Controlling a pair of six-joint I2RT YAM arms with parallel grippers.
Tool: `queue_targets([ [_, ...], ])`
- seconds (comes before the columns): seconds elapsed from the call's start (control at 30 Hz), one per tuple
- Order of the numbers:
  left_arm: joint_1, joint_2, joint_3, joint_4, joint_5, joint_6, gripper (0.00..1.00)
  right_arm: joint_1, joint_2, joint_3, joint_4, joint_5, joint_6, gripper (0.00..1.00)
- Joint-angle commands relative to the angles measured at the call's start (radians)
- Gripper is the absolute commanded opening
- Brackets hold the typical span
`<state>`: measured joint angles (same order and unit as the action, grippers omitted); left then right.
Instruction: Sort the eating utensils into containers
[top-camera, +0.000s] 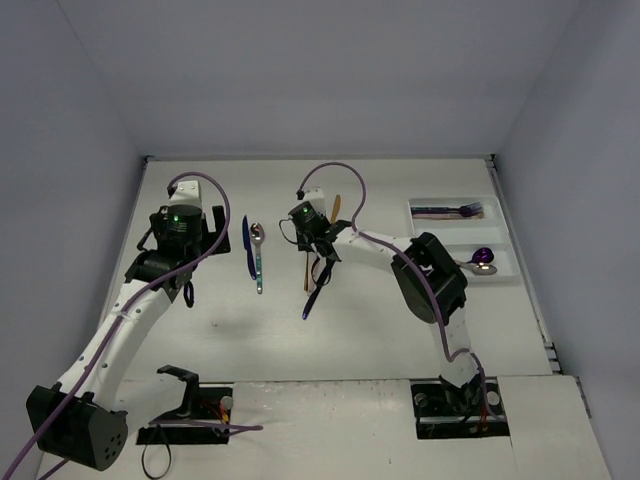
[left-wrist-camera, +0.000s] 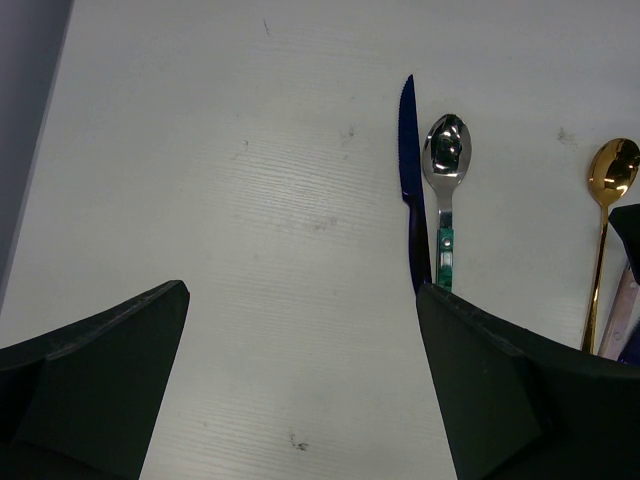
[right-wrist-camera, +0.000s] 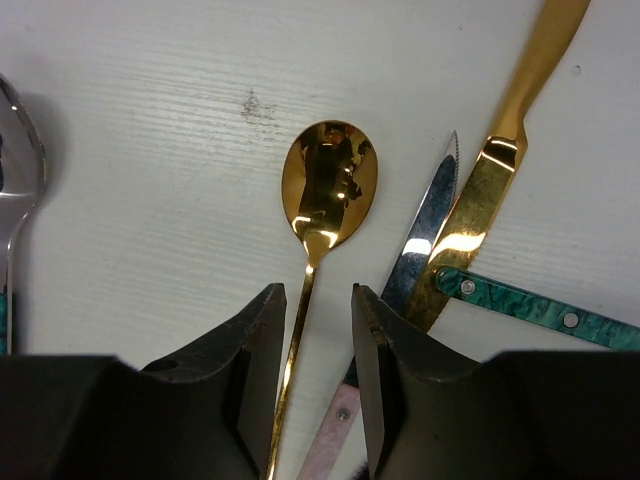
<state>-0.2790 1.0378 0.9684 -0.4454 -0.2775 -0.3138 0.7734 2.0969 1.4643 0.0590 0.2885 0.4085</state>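
My right gripper (right-wrist-camera: 318, 300) is low over a pile of utensils at the table's middle (top-camera: 318, 258). Its jaws are slightly apart and straddle the handle of a gold spoon (right-wrist-camera: 328, 185) without closing on it. Beside the spoon lie a gold knife (right-wrist-camera: 500, 150), a silver knife blade (right-wrist-camera: 425, 240), a teal handle (right-wrist-camera: 530, 305) and a pinkish handle (right-wrist-camera: 335, 430). My left gripper (left-wrist-camera: 302, 295) is wide open and empty above bare table, left of a dark blue knife (left-wrist-camera: 409, 170) and a silver spoon with a teal handle (left-wrist-camera: 445, 160). The white tray (top-camera: 497, 232) stands at the right.
The tray holds a purple fork (top-camera: 458, 210) in its far compartment and a purple spoon (top-camera: 483, 255) with a silver spoon in its near one. A dark blue utensil (top-camera: 310, 300) sticks out below the pile. Grey walls close in the table's back and sides.
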Motion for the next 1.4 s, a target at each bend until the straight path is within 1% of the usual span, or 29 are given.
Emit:
queue_targets([
  [0.0,0.008,-0.012,0.016,0.033,-0.004,0.006,0.97,0.001,0.000,0.028,0.015,0.072,0.066,0.30],
  [0.27,0.008,-0.012,0.018,0.031,-0.005,0.007,0.97,0.003,0.063,0.041,0.004,0.035,0.093,0.28],
  [0.37,0.008,-0.015,0.019,0.030,-0.007,0.007,0.98,0.003,0.078,0.039,0.002,0.023,0.095,0.26],
  [0.4,0.008,-0.015,0.020,0.030,-0.008,0.007,0.98,0.005,0.080,0.040,0.002,0.020,0.096,0.23],
  [0.5,0.008,-0.015,0.020,0.030,-0.008,0.009,0.97,0.008,0.093,0.047,0.001,-0.001,0.093,0.12],
  [0.57,0.008,-0.015,0.020,0.030,-0.008,0.009,0.97,0.013,0.098,0.053,0.001,-0.019,0.093,0.02],
  [0.6,0.007,-0.015,0.020,0.030,-0.009,0.009,0.97,0.017,0.103,0.060,0.001,-0.028,0.093,0.00],
  [0.77,0.008,-0.015,0.020,0.030,-0.009,0.009,0.97,0.035,0.114,0.139,0.002,-0.083,0.076,0.00],
  [0.9,0.008,-0.015,0.020,0.030,-0.010,0.009,0.97,0.040,0.080,0.212,0.003,-0.090,0.069,0.00],
  [1.0,0.008,-0.015,0.019,0.029,-0.013,0.008,0.97,0.033,0.023,0.261,0.004,-0.041,0.072,0.00],
  [1.07,0.008,-0.018,0.018,0.028,-0.015,0.008,0.97,0.025,-0.011,0.263,0.004,0.027,0.080,0.00],
  [1.1,0.008,-0.018,0.018,0.028,-0.017,0.009,0.97,0.019,-0.031,0.252,0.005,0.031,0.089,0.00],
  [1.13,0.008,-0.022,0.018,0.028,-0.020,0.009,0.97,-0.002,-0.072,0.213,0.004,0.119,0.110,0.00],
  [1.2,0.008,-0.025,0.018,0.030,-0.020,0.009,0.97,-0.056,-0.149,0.150,0.002,0.183,0.175,0.00],
  [1.27,0.008,-0.028,0.017,0.031,-0.019,0.009,0.97,-0.124,-0.220,0.012,0.002,0.217,0.249,0.00],
  [1.37,0.008,-0.028,0.018,0.030,-0.014,0.006,0.97,-0.242,-0.336,-0.146,0.002,0.246,0.358,0.00],
])
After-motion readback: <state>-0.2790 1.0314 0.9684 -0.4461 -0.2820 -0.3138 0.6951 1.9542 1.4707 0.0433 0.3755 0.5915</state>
